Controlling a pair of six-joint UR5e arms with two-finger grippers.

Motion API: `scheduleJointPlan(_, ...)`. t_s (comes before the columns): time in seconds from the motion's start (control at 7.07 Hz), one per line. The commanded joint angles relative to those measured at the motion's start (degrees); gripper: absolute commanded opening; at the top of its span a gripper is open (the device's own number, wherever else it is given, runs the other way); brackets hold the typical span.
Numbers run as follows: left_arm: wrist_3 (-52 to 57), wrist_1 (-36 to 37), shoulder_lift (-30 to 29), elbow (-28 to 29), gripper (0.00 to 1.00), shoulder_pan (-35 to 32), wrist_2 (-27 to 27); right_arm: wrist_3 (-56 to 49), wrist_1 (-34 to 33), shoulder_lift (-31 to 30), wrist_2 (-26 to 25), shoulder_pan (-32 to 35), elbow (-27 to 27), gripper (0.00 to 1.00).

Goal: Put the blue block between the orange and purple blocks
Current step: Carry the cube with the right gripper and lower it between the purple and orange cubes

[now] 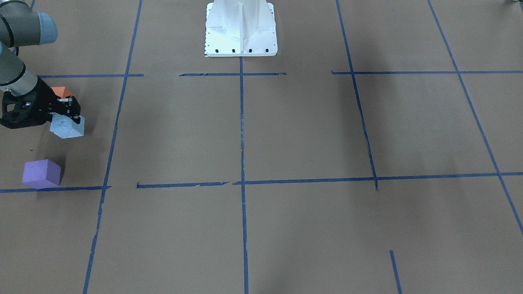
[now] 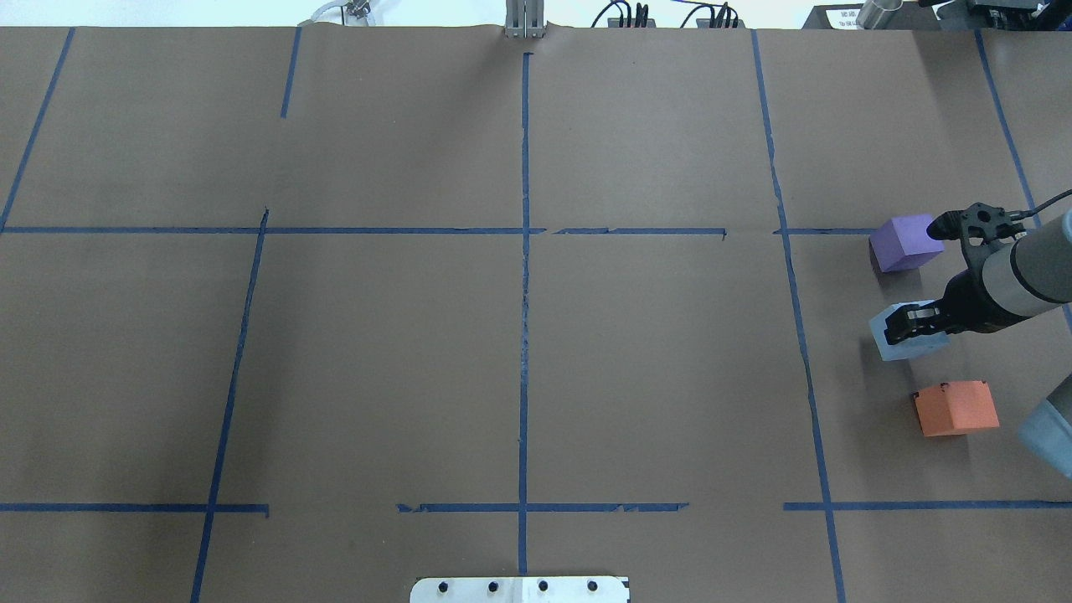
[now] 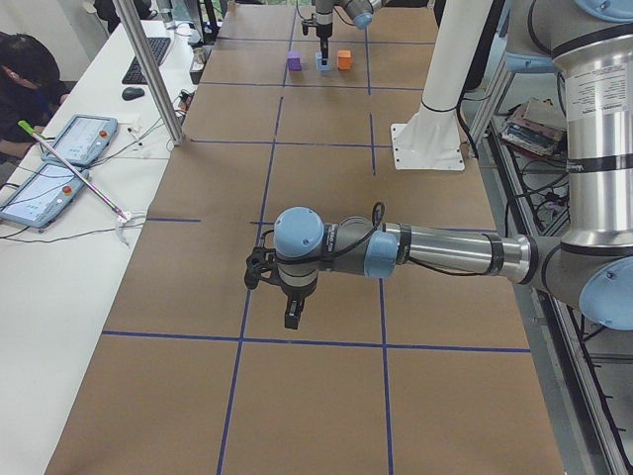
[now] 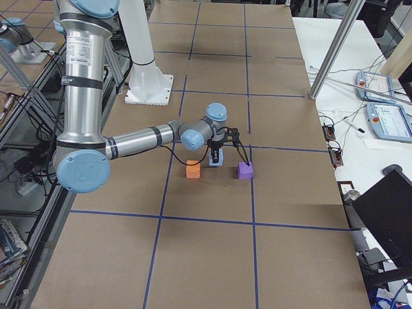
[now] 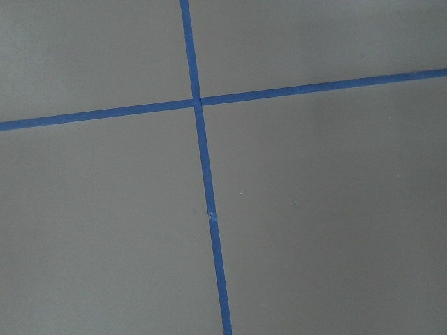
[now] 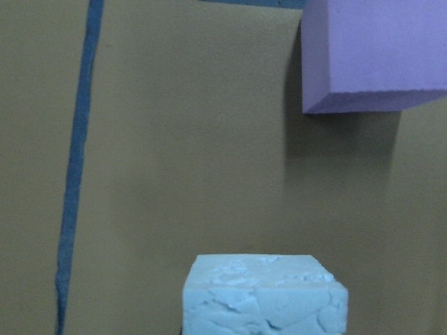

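The light blue block (image 2: 909,347) sits between the purple block (image 2: 900,243) and the orange block (image 2: 955,408) at the table's right side. My right gripper (image 2: 903,322) is over the blue block and shut on it, low at the table. The front view shows the blue block (image 1: 67,127), the orange one (image 1: 61,92) behind the gripper (image 1: 70,113), and the purple one (image 1: 41,173). The right wrist view shows the blue block (image 6: 265,296) and the purple block (image 6: 377,52). My left gripper (image 3: 293,319) points down over bare table; I cannot tell if it is open.
Brown paper with blue tape lines (image 2: 525,293) covers the table. The white robot base (image 1: 241,28) stands at the near middle edge. A side desk with tablets (image 3: 69,139) and a metal pole (image 3: 148,69) lies beyond the table's far edge.
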Motion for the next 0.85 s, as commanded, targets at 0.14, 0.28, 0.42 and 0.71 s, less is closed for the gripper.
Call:
scheduleJointPlan(0.14,0.1,-0.1,0.1,0.0,1.0,0.0,0.2,-4.2,0.5,-2.5,-0.3,2.1,-1.5,0.52)
scheduleJointPlan(0.28,0.1,-0.1,0.1,-0.1,1.0,0.0,0.3,-6.5,0.5,-2.5,-0.2,3.2,-3.0,0.99)
scheduleJointPlan(0.42,0.1,-0.1,0.2,-0.2,1.0,0.0,0.3,-6.7,0.6,-2.4,0.4,4.6,-3.2,1.0)
scheduleJointPlan(0.71,0.1,-0.1,0.1,-0.1,1.0,0.0,0.4,-8.8,-0.4,-2.2,4.8,10.8,-2.3,1.0)
